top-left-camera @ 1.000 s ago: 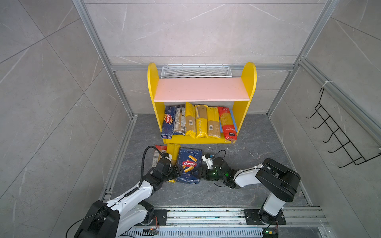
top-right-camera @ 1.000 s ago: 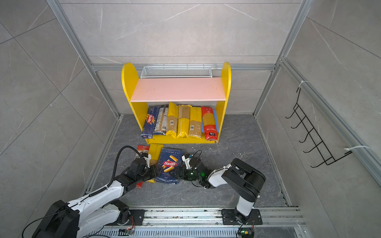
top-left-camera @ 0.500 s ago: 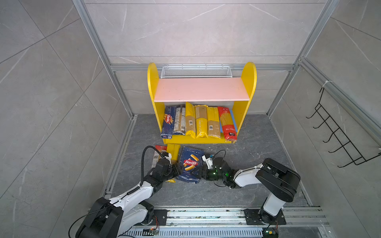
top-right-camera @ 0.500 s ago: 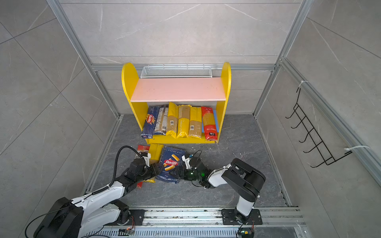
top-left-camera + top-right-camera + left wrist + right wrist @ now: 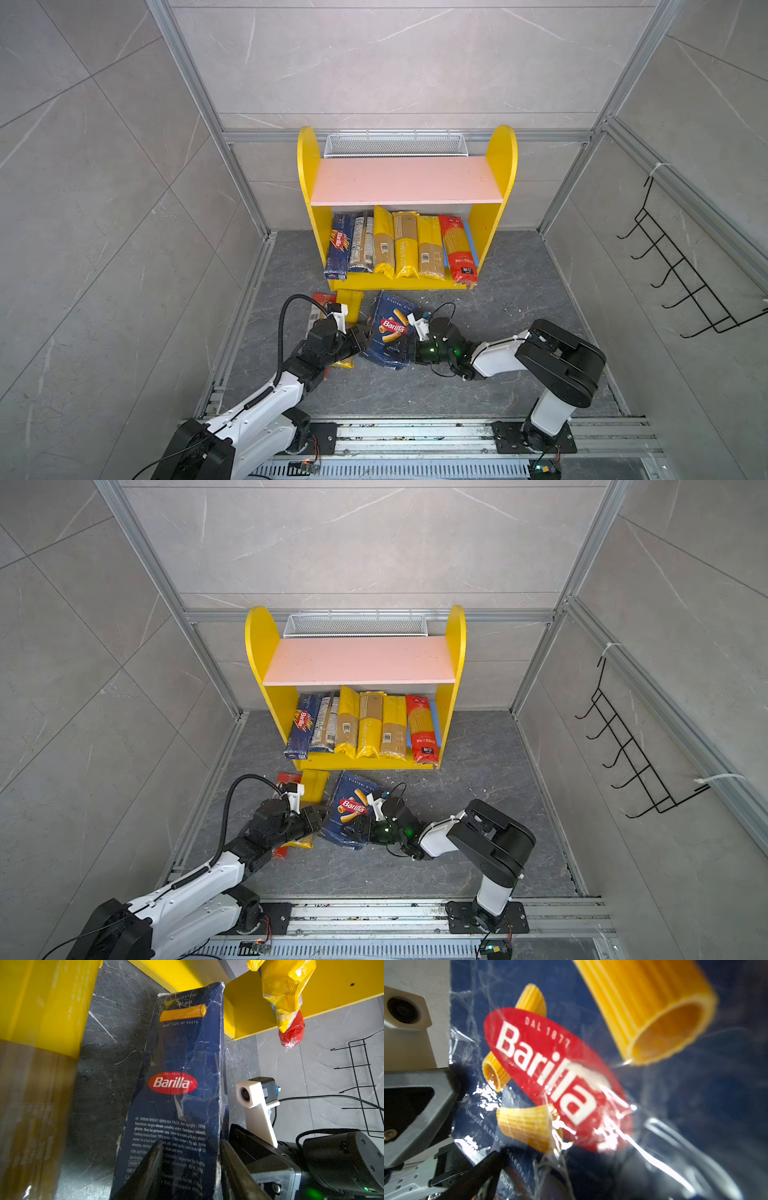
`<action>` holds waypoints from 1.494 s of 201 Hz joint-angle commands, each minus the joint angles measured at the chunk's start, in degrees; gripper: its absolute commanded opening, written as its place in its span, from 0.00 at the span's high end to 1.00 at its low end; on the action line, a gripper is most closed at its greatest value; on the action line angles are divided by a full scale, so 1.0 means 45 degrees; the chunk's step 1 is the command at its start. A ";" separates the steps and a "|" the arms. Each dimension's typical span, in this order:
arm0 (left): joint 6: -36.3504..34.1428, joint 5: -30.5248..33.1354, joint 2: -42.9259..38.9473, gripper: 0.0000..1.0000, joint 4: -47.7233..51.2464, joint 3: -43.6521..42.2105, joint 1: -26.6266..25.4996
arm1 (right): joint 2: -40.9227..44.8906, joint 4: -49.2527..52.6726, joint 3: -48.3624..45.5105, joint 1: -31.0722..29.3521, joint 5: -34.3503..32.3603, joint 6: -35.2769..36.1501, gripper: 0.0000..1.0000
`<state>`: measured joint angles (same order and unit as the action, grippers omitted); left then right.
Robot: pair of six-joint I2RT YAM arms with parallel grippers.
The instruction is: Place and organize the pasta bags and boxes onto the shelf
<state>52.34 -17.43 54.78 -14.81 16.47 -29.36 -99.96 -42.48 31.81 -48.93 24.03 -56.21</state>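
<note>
On the floor (image 5: 519,332) in front of the shelf (image 5: 306,174), both top views show the rigatoni pack (image 5: 388,332) lying between the arms. The left tool (image 5: 362,332) is at its left edge and the right tool (image 5: 397,350) is at the corner nearest the right arm. Six packs (image 5: 405,245) line the lower board (image 5: 473,243).

Left wrist cam: fingers (image 5: 149,1167) a bit apart against the pack's narrow side, can't tell if they're pinching it.

Right wrist cam: the Barilla front fills most of the view and one dark finger (image 5: 488,1167) lies across it. That tool's spread wide, but gripping? Can't tell.
</note>
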 commanded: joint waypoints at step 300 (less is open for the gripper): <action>0.0248 -0.2487 0.3516 0.51 -0.2269 -0.0178 -0.1421 | -0.0076 0.2457 0.0495 0.0111 0.0264 0.0614 0.03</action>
<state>54.15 -18.55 72.05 -28.73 14.81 -31.99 -100.22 -38.89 34.15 -46.24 24.10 -54.89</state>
